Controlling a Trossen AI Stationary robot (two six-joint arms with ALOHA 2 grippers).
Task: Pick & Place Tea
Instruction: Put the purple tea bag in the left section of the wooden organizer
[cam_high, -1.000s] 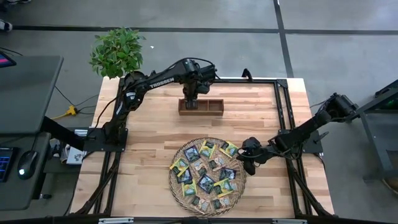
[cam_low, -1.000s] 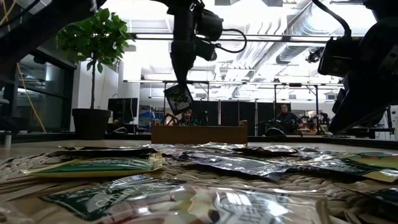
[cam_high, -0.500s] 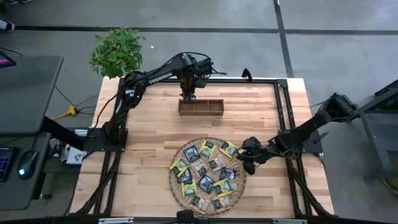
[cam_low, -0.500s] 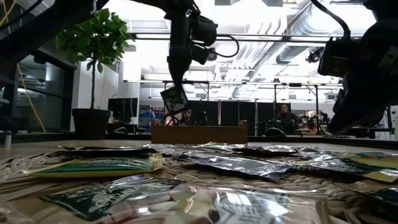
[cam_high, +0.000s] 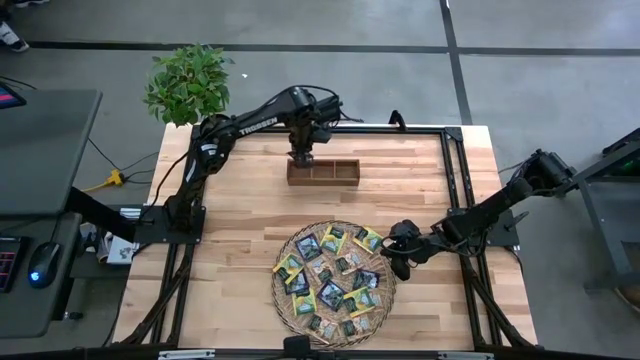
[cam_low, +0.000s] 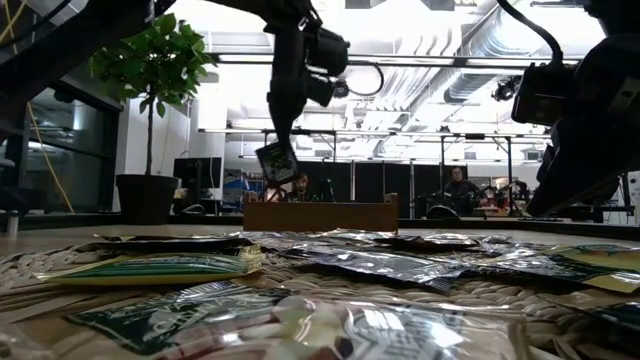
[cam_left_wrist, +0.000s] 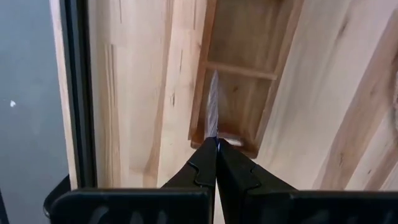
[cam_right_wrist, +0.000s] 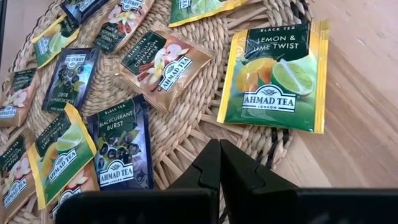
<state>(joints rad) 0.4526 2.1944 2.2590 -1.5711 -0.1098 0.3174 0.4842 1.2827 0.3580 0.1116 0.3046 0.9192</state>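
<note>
A long wooden box (cam_high: 323, 172) with compartments stands near the table's far edge. My left gripper (cam_high: 300, 157) hangs over its left end, shut on a dark tea sachet (cam_low: 276, 160). A round woven tray (cam_high: 333, 270) near the front edge holds several tea sachets (cam_right_wrist: 273, 78) in green, yellow and dark wrappers, lying flat. My right gripper (cam_right_wrist: 219, 144) is shut, empty, and slants down just above the tray's right rim (cam_high: 392, 255). My left gripper pinches the sachet's upper edge (cam_left_wrist: 215, 138) between its two fingers, which come from above and point down. The sachet hangs below the fingertips (cam_low: 277, 140), slightly tilted, clear above the box's left end compartment (cam_left_wrist: 239, 99).
A potted plant (cam_high: 188, 83) stands at the table's far left corner. A dark metal frame (cam_high: 450, 180) runs along the table's edges. Bare wood lies between box and tray. People sit far behind the table (cam_low: 460, 185).
My left gripper has shifted a little toward the table's left edge above the box, still shut on the sachet, which stays hanging clear of the box.
</note>
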